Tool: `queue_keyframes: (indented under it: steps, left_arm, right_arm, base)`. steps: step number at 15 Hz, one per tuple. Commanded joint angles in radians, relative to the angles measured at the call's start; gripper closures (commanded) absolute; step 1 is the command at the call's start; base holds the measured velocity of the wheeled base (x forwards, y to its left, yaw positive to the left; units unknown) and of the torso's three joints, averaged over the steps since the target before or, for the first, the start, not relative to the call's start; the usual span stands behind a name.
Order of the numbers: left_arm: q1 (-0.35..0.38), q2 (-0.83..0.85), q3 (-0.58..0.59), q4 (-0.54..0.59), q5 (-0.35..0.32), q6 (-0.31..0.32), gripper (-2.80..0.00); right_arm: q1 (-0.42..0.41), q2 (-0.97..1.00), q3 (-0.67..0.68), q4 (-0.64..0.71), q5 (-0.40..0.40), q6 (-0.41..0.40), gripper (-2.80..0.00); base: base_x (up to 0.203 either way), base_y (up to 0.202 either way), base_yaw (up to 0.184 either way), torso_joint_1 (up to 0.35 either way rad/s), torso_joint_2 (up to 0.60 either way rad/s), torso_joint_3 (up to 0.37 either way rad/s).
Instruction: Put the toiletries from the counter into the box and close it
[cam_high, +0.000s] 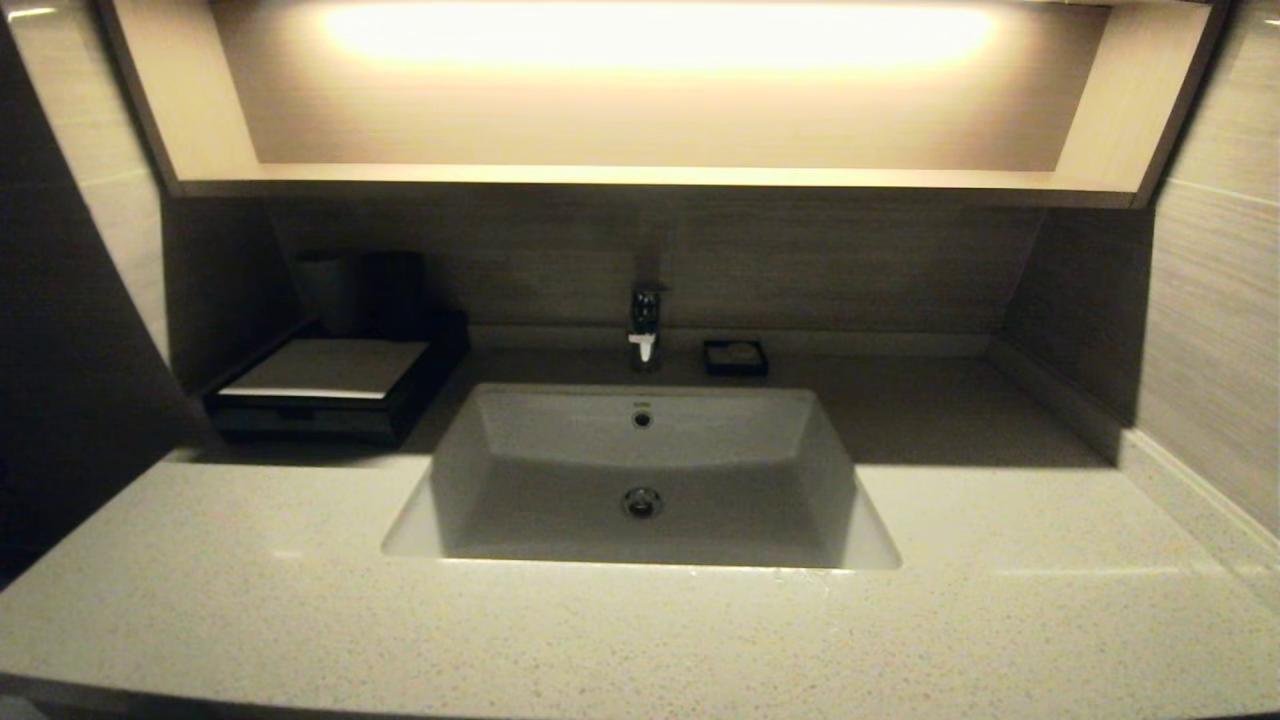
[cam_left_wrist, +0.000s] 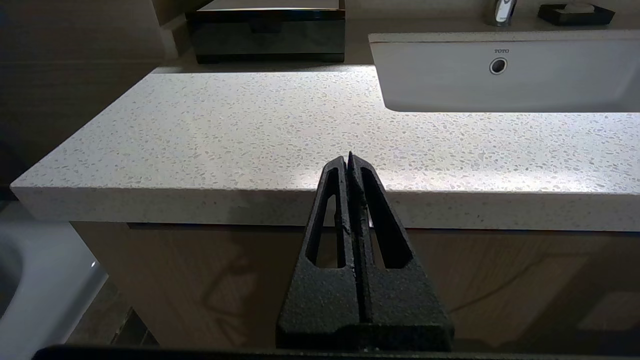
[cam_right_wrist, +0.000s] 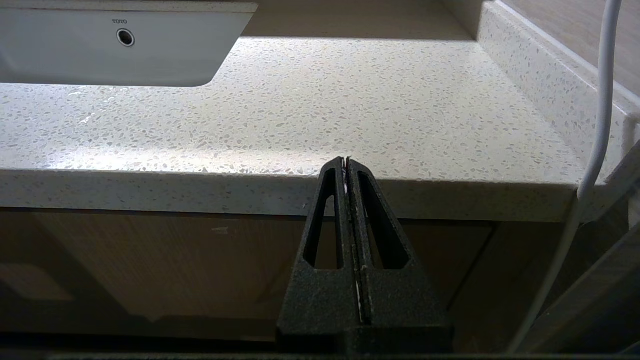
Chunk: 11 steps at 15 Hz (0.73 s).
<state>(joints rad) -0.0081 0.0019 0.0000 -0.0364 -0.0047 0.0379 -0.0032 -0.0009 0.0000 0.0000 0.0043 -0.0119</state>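
Across the whole view runs the counter, a wide pale speckled stone worktop with a sunken white rectangular basin in its middle. No toiletries show on it in any view: no clear packets, no stick, no pouch, so I cannot tell where they lie. At its back left corner sits the box, low, black and rectangular with a pale flat top; its front drawer appears pushed in.

Both arms are parked just in front of and above the counter's front edge. The left gripper and the right gripper each have their fingers pressed together, holding nothing.

The step in hand looks like the very start. Since the box stands on the left, the left arm seems the better one to pull the drawer, parting its fingers before reaching.

Behind the box stand dark tumbler cups, close enough to be knocked. A chrome tap rises behind the basin, with a tiny black square dish just beside it. A white cable hangs near the right wrist and could snag.
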Motion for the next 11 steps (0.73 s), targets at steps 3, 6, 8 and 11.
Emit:
queue_keyframes:
  steps: [3, 6, 8, 11]
  left_arm:
    - [0.0, 0.0, 0.02, 0.0, 0.0, 0.0, 0.0]
    - [0.0, 0.0, 0.02, 0.0, 0.0, 0.0, 0.0]
    - [0.0, 0.0, 0.02, 0.0, 0.0, 0.0, 0.0]
    - [0.0, 0.0, 0.02, 0.0, 0.0, 0.0, 0.0]
  right_arm:
    - [0.0, 0.001, 0.002, 0.0, 0.0, 0.0, 0.0]
    - [0.0, 0.001, 0.002, 0.0, 0.0, 0.0, 0.0]
    - [0.0, 0.001, 0.002, 0.0, 0.0, 0.0, 0.0]
    - [0.0, -0.001, 0.002, 0.0, 0.0, 0.0, 0.0]
  base:
    - [0.0, 0.0, 0.0, 0.0, 0.0, 0.0]
    - [0.0, 0.0, 0.0, 0.0, 0.0, 0.0]
    - [0.0, 0.0, 0.0, 0.0, 0.0, 0.0]
    - [0.0, 0.0, 0.0, 0.0, 0.0, 0.0]
